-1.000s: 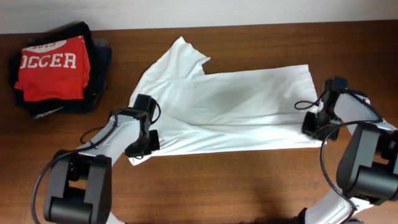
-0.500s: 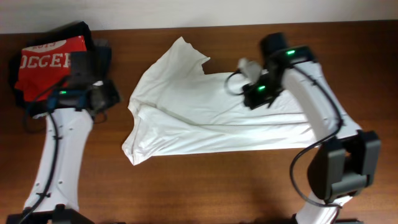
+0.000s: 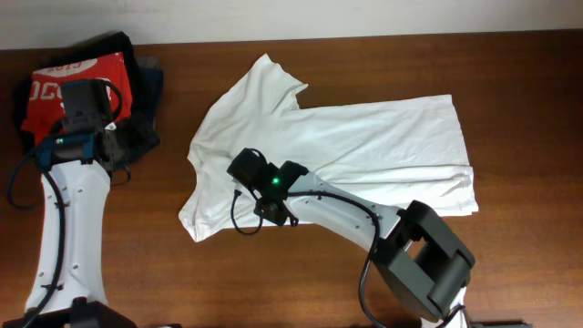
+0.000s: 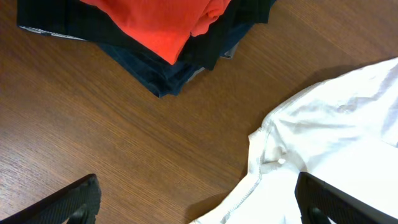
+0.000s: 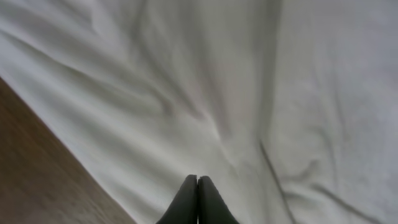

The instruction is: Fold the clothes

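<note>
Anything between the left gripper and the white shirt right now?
Nothing visible. In the left wrist view the open left gripper hangs over bare table, and the shirt has its edge right beside it. The stack of folded clothes lies on the other side, off that path.

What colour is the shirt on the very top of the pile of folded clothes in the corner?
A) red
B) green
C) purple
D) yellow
A: the overhead view shows a red shirt with white letters lying on top of the dark pile of clothes, and the left wrist view shows the same red fabric on top.
</note>
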You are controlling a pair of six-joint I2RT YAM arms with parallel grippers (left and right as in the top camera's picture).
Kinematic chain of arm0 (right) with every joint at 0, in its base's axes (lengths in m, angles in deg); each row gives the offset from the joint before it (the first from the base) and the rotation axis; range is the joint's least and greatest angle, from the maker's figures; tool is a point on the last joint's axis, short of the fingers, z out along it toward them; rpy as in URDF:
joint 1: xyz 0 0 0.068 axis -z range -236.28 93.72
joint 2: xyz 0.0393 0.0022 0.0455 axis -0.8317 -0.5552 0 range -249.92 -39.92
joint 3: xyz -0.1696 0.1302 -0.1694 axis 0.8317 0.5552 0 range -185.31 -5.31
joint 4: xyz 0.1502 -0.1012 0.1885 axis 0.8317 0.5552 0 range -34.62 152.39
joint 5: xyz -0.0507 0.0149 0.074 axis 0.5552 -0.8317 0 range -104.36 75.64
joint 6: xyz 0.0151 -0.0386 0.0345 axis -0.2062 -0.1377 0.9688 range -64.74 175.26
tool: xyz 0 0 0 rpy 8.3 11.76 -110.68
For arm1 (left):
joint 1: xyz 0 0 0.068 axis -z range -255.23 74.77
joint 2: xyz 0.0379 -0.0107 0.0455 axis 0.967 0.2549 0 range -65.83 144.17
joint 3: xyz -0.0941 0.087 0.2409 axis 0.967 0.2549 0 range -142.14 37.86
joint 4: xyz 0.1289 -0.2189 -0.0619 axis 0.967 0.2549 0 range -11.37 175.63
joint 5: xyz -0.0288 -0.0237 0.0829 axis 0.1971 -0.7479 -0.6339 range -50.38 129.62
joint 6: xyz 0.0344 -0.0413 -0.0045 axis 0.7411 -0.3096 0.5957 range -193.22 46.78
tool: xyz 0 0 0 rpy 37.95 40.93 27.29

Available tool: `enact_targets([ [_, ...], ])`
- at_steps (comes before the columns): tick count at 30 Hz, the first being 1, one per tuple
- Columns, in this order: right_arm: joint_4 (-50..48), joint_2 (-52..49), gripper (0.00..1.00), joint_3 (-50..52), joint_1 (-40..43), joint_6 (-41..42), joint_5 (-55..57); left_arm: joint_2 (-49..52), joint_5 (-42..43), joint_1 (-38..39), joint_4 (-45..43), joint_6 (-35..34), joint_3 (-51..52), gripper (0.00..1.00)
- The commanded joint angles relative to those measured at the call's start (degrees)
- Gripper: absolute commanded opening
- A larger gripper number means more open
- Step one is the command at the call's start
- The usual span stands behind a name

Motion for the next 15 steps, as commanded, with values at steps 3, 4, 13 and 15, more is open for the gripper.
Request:
enact_targets([
  [3,0.33,-0.15,0.04,1.95,3.63,1.49,0.55,0.2,0.17,-0.02,0.07,-0.15,-0.04,0.99],
  [4,1.55,-0.15,0.04,1.95,3.82,1.51,-0.98,0.2,0.17,-0.02,0.07,-0.15,-0.04,0.99],
  [13,3.39,-0.2,0.04,3.21,4.31,2.34,-8.24,0.2,0.17,-0.02,0.07,-0.15,-0.04,0.99],
  [15,1.09,-0.2,0.04,5.22,5.11,3.26,-8.22,0.2,0.17,-0.02,0.07,-0.15,-0.04,1.0],
])
